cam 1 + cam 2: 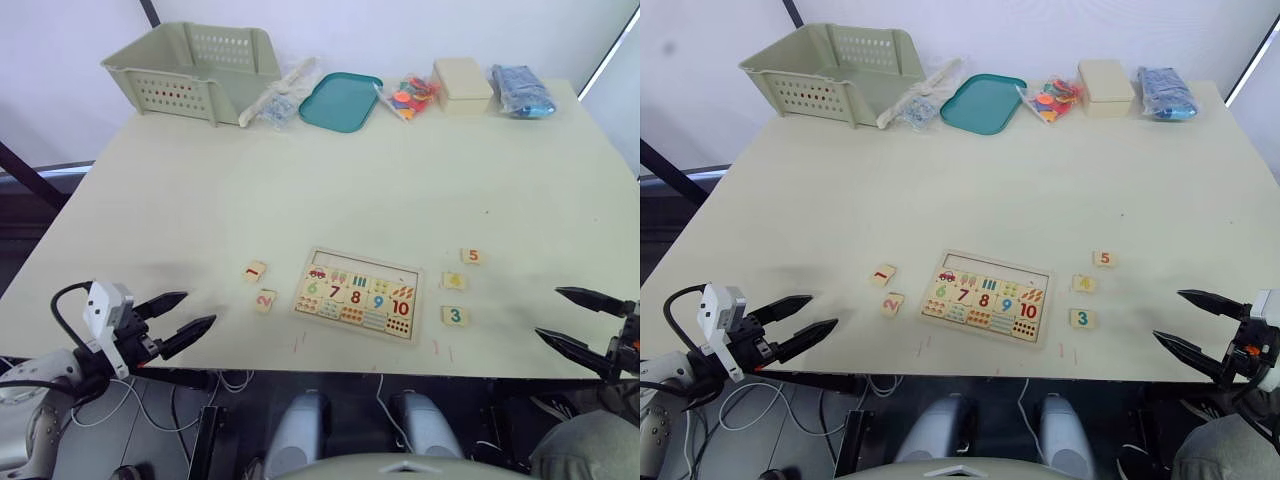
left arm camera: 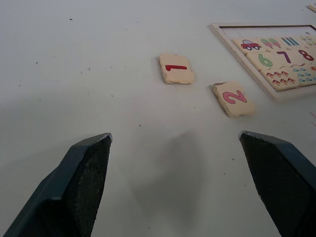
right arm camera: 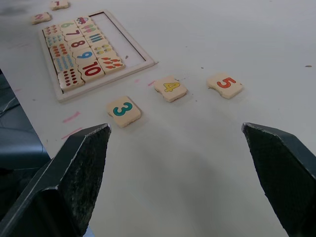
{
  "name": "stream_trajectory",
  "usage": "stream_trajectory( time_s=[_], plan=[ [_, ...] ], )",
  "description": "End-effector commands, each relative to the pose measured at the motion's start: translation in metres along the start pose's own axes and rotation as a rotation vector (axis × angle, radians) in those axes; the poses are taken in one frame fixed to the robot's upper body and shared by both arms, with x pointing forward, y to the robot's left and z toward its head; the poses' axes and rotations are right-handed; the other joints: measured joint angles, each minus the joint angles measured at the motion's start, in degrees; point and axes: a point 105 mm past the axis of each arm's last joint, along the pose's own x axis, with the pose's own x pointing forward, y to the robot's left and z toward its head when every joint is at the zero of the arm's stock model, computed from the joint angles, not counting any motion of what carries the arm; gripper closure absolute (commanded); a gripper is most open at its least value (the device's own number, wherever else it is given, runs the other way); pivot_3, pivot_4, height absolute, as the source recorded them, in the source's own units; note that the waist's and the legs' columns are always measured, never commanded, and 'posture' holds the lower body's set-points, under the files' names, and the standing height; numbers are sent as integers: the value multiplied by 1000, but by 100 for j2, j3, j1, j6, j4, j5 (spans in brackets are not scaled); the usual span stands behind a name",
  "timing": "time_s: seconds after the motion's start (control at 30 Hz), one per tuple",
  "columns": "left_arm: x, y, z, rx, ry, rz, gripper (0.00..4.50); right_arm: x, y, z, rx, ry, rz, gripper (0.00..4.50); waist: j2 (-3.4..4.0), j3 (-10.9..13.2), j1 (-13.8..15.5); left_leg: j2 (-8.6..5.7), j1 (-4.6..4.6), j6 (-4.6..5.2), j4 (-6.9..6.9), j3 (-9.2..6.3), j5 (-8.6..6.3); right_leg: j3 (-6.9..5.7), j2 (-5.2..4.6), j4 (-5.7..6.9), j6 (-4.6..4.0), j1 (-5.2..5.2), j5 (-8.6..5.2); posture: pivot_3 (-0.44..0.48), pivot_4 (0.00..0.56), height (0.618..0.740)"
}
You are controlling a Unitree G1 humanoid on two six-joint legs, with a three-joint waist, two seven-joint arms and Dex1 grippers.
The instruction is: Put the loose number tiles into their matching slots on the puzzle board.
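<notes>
Pale-wood puzzle board [image 1: 359,295] lies near the tabletop's front edge — tiles 1 [image 1: 255,270] and 2 [image 1: 265,299] to its left, 3 [image 1: 455,316], 4 [image 1: 454,281], 5 [image 1: 471,256] to its right. Left gripper [image 1: 181,319] and right gripper [image 1: 567,319] hover at that edge, jaws apart, empty.

**Black pincers, white wrist block, looping cables**

The left pincer [image 1: 187,315] has two tapering black fingers [image 2: 81,182] with a finely grained inner face and pointed tips. Behind them sits a white blocky housing with a red spot low on its side, and a black cable arcs out beside it. The right pincer [image 1: 1190,322] carries matching pointed black fingers, with a red mark and pale casing at its wrist.
</notes>
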Motion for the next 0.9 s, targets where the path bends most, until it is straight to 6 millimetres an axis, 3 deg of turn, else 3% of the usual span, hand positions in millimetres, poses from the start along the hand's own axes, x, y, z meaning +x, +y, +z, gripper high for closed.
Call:
stream_trajectory(
  time_s=[0.03, 0.2, 0.5, 0.9],
  plan=[
    [1, -1, 14, 39, -33, -2, 122, -3, 0, 12, -38, -32, -14, 45, 0, 0, 0, 0, 0, 0, 0, 0, 0, 0, 0, 0, 0, 0, 0, 0, 150, 740],
    [6, -1, 22, 40, -62, 7, 122, 0, 4, 17, -48, -57, -15, 45, 0, 0, 5, 0, 0, 0, 1, -2, 0, -1, 0, 0, 1, 2, 1, 0, 150, 740],
    [24, -12, 46, 98, -27, 91, 122, 14, 29, 57, -153, -217, 110, 45, 0, 0, 8, 2, 1, -1, 0, -6, 0, -2, -1, -1, 2, 4, 1, 0, 150, 740],
    [52, -29, 77, 63, 82, 199, 122, 17, 35, 54, -206, -166, 244, 45, -2, 1, 7, -2, 2, -1, 3, -9, 0, -5, 3, 2, 3, 7, 2, 0, 150, 740]
  ],
)
